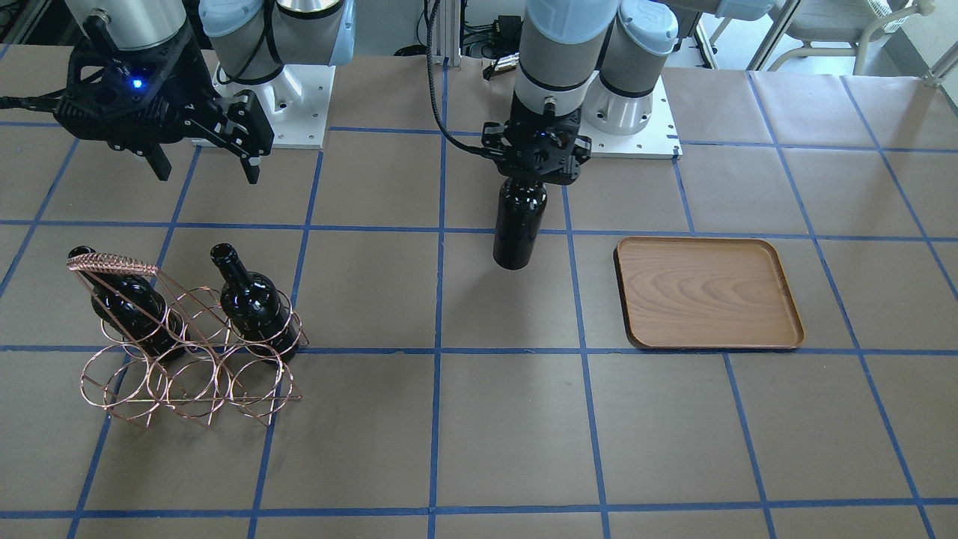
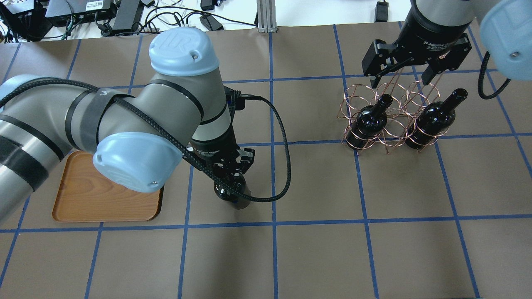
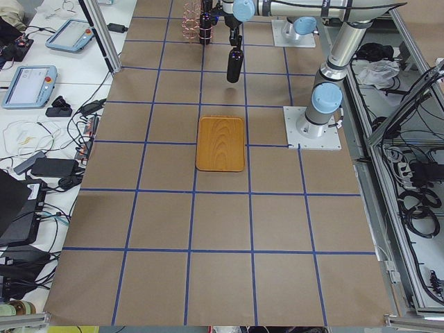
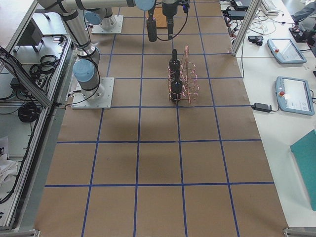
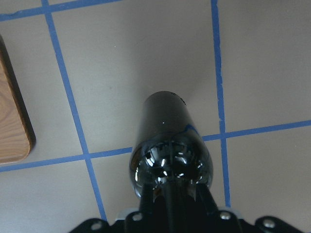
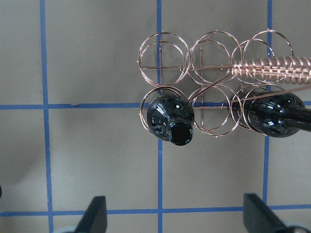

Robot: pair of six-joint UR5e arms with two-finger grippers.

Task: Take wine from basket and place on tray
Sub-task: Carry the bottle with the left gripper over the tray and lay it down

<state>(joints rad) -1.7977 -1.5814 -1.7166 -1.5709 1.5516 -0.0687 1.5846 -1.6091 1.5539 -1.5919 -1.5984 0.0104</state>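
Covering the worktop [image 1: 509, 419] is matte brown paper, ruled into large squares by blue tape [image 1: 438, 299]. Cables [image 2: 166, 18] crowd its far edge, and grey control tablets [image 4: 296, 95] lie on a white side bench. A pale blue joint cap [image 2: 183, 43] bears the raised letters "UR".

The left end effector [image 1: 533, 174] is clamped on the neck of a glossy, near-black, unlabelled wine bottle [image 1: 519, 232]. It is held upright between the basket and the tray, near the tray's short edge. The tray [image 1: 707, 292] is flat grained wood with rounded corners.

The right end effector [image 1: 206, 168], fingers apart, hovers near the basket [image 1: 194, 367], a carrier of copper wire rings with a coiled handle. Two matching bottles [image 1: 251, 299] stand in the end rings of the row nearer the robot.
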